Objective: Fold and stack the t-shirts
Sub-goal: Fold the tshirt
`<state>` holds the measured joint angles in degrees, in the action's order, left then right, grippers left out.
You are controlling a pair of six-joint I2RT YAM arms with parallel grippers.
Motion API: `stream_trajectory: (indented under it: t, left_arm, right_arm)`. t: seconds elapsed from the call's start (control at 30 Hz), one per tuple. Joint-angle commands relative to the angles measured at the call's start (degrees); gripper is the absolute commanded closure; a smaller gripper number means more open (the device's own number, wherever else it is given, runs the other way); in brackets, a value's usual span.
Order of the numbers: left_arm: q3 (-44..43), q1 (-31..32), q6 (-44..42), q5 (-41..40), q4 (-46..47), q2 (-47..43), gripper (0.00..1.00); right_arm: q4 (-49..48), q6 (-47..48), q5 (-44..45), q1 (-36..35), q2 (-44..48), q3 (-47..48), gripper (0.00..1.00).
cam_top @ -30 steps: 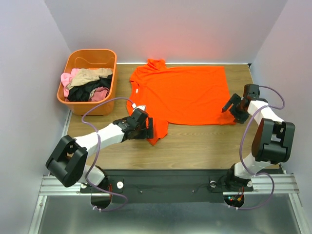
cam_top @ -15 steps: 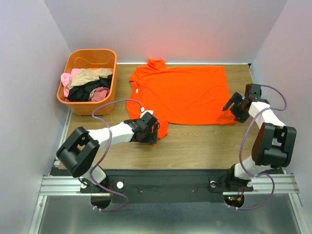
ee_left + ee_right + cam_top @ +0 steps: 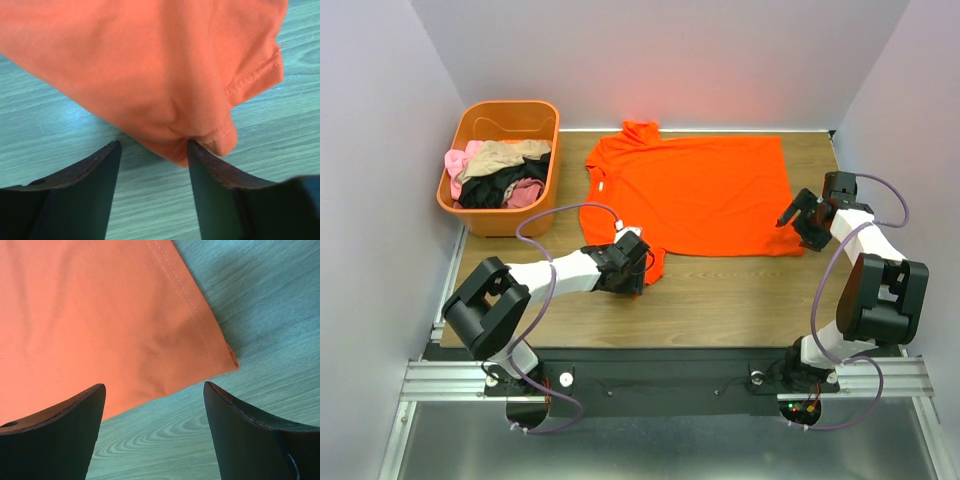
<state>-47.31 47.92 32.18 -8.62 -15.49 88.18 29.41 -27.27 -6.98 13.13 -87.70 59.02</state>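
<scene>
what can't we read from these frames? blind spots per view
- Top view: the left hand covers the near sleeve tip of the orange t-shirt, so contact is unreadable there.
- Left wrist view: the sleeve lies between open fingers; frame edges cut off the rest of the shirt.
- Top view: the pile of clothes in the tub is tangled, so the garment count is unclear.
- Top view: the right hand is too small to show whether it touches the hem.

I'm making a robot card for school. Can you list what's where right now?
Orange t-shirt: spread flat on the table
Left tool: open, straddling the near sleeve
Right tool: open, at the shirt's near hem corner
Tub: holds pink, tan and black clothes
</scene>
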Motion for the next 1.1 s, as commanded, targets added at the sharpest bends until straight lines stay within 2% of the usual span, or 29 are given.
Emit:
stream_trajectory:
  t: [0.0,0.17,0.2,0.27,0.3,0.4,0.73,1.07]
  left_arm:
    - [-1.38,0.51,-0.01,1.23,0.81,1.81,0.39]
    - [-1.38,0.59,-0.37,1.77,0.98,3.05,0.58]
    - [-1.47,0.51,-0.37,1.77,0.90,3.22,0.70]
    - [-1.47,0.51,-0.19,1.94,0.63,3.49,0.81]
    - [-1.47,0.51,-0.19,2.03,0.55,3.66,0.90]
    - [-2.00,0.51,0.07,1.68,-0.86,3.14,1.00]
    - [-1.30,-1.07,1.74,-0.87,-5.96,-2.31,1.00]
    - [1.52,-5.64,3.23,-1.22,-7.54,-5.91,1.00]
  right_arm:
    - [-1.55,-0.16,-0.40,0.41,2.27,-1.02,0.15]
    - [-1.55,-0.07,-0.40,0.41,2.36,-1.19,0.16]
    - [-1.55,0.02,-0.40,0.41,2.27,-1.19,0.15]
    - [-1.55,0.28,-0.05,0.41,2.45,-1.54,0.15]
    - [-1.46,0.37,0.13,0.41,2.71,-1.81,0.15]
    - [-1.46,0.72,0.91,0.50,3.32,-2.68,0.15]
    - [-1.46,1.60,2.15,3.22,3.59,-4.18,0.15]
    - [-1.63,1.87,3.90,4.63,0.60,-3.22,0.16]
